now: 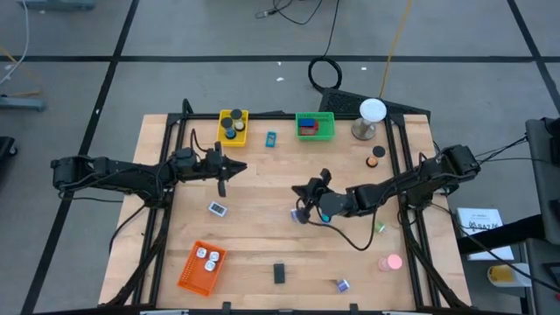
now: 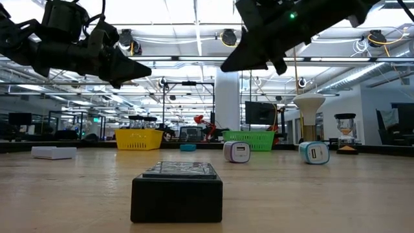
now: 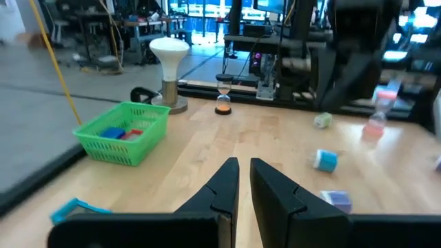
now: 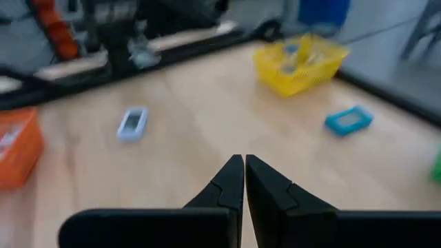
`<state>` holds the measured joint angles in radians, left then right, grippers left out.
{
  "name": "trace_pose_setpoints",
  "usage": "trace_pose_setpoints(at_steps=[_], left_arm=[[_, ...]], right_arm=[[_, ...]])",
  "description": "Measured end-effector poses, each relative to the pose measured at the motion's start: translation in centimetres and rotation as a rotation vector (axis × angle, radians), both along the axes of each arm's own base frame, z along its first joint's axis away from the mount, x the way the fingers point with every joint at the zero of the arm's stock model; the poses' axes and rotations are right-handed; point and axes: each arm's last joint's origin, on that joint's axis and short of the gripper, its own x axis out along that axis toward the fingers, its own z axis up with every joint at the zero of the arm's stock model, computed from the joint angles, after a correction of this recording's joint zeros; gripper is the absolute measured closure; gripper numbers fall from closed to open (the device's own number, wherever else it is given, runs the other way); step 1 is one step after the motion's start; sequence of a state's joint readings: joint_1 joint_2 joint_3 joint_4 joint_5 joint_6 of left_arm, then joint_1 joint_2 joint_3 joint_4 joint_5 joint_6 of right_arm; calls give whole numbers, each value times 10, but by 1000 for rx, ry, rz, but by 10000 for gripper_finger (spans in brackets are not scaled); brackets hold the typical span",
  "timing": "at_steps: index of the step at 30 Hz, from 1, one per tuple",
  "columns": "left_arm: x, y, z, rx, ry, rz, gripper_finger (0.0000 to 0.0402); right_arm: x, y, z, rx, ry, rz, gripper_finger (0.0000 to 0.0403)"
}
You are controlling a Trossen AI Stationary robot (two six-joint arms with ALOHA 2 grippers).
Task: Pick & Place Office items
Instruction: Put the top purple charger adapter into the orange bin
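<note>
My left gripper (image 1: 241, 166) (image 3: 244, 169) hovers above the table's left middle, pointing level toward the right, shut with only a thin slit and nothing in it. My right gripper (image 1: 300, 190) (image 4: 244, 165) hangs over the table's centre, pointing left and slightly down, shut on nothing. Loose office items lie flat on the wood: a cyan clip (image 1: 271, 138), a white-and-blue piece (image 1: 217, 208), a black block (image 1: 279, 273) (image 2: 176, 189), a cyan piece (image 1: 325, 214) and a purple piece (image 1: 297, 213) under the right arm, a pink round piece (image 1: 390, 261), and a small green piece (image 1: 380, 226).
At the far edge stand a yellow basket (image 1: 233, 127) with black discs, a green basket (image 1: 315, 125) with blue and red blocks, and a white ball on a grey stand (image 1: 372, 114). An orange basket (image 1: 201, 265) with white bits sits near-left. Bare wood lies between the grippers.
</note>
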<state>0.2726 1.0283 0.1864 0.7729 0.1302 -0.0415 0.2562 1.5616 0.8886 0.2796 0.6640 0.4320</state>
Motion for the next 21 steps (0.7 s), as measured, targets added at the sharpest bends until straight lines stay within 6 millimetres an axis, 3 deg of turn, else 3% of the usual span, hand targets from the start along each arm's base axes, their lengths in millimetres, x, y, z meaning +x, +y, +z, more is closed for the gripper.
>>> trace_pose_setpoints(at_steps=[3, 8, 14, 21], left_arm=[[0, 0, 0, -105, -18, 8, 360], [0, 0, -2, -99, 2, 8, 360], [0, 0, -4, -95, 31, 8, 360], [-1, 0, -7, -104, 62, 9, 360]], right_arm=[[-7, 5, -10, 46, 81, -32, 394], [-16, 14, -11, 133, 196, -164, 394], [-4, 31, -8, 169, 250, -157, 394], [11, 52, -9, 193, 429, -119, 391]])
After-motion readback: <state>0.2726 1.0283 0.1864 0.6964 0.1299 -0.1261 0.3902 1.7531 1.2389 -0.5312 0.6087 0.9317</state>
